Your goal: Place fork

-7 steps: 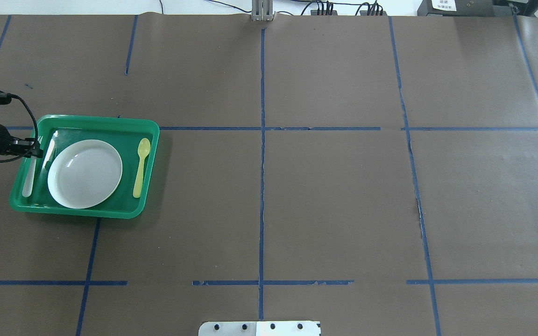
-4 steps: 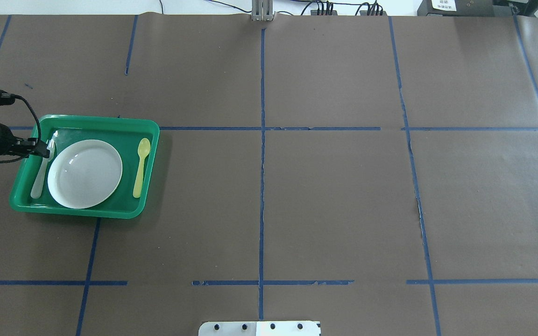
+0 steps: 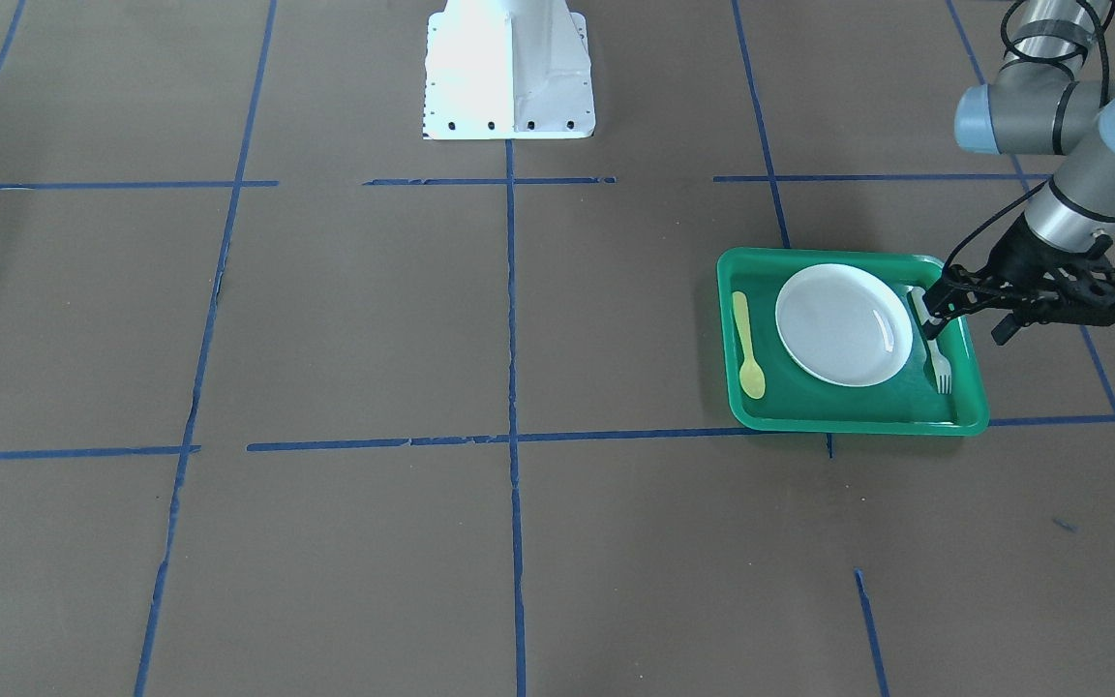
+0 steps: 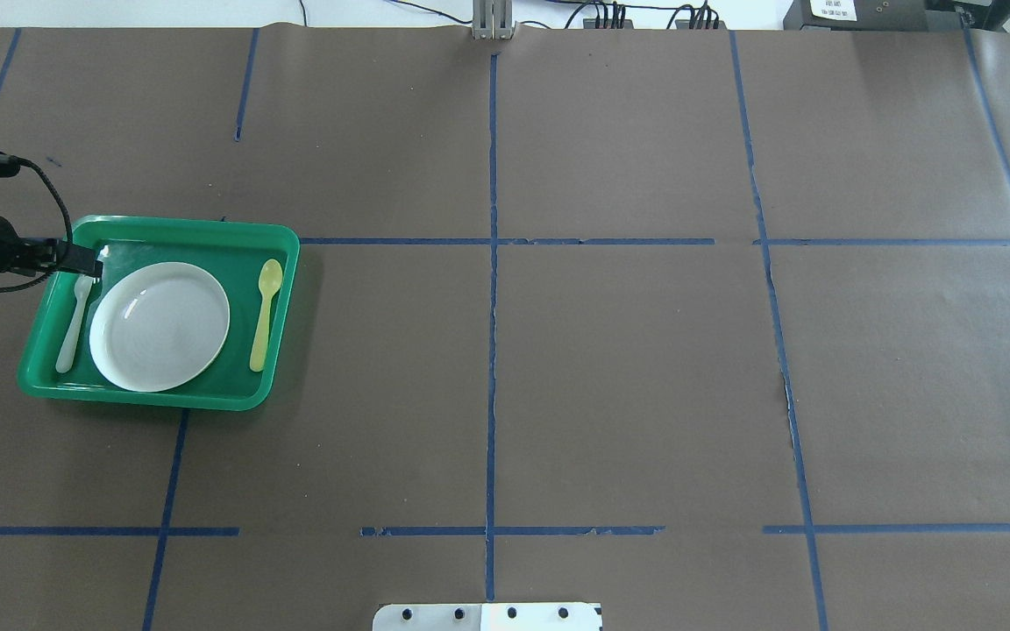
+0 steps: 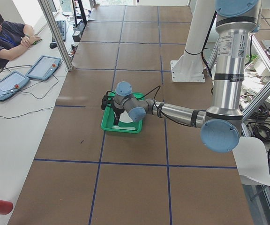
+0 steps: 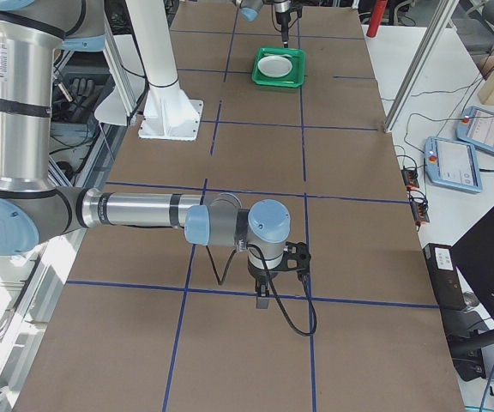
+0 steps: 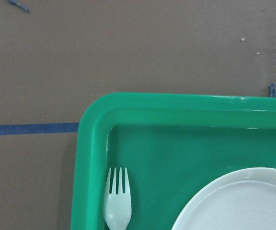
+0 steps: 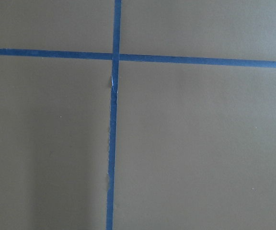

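A slim, pale white-grey plastic fork (image 4: 74, 322) with short tines lies flat along the left side of a green tray (image 4: 163, 400), just beside a white plate (image 4: 160, 326). A yellow spoon (image 4: 264, 315) lies on the plate's other side. The left gripper (image 4: 84, 263) is poised at the fork's far end, its jaws wide open. The right gripper (image 6: 262, 302) hangs over the brown table (image 4: 628, 368), well apart, and it is wide open too.

Green tray (image 4: 163, 400) holds white plate (image 4: 160, 326); yellow spoon (image 4: 265, 314).
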### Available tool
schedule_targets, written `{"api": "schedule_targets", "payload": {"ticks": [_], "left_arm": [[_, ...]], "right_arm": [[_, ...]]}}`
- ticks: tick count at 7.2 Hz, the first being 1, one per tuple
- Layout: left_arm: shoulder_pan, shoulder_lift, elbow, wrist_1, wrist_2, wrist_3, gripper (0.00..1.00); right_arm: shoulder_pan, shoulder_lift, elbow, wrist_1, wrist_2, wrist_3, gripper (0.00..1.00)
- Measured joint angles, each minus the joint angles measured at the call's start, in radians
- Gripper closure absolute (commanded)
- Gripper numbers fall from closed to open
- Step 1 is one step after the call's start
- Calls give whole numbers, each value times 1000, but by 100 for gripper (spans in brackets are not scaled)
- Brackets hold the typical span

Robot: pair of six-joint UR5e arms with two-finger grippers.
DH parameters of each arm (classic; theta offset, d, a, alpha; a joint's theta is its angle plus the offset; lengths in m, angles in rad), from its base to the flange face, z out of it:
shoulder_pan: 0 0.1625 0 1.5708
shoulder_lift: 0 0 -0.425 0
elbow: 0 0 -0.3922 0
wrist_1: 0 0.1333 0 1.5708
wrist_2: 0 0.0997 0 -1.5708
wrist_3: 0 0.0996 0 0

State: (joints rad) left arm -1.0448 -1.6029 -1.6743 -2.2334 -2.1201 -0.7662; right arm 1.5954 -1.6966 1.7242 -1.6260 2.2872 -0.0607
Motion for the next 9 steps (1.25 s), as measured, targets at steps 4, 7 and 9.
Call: {"api": "schedule_targets", "payload": {"ticks": [4,7,9], "left_arm": [[-315,-48,2,378,-119,616,0],[-508,0,29,630,-188,879,0],[-544,60,42,624,-238,890,0]], "right_arm": [[0,0,0,0,0,1,0],[0,0,0,0,0,0,0],[0,0,0,0,0,0,0]]}}
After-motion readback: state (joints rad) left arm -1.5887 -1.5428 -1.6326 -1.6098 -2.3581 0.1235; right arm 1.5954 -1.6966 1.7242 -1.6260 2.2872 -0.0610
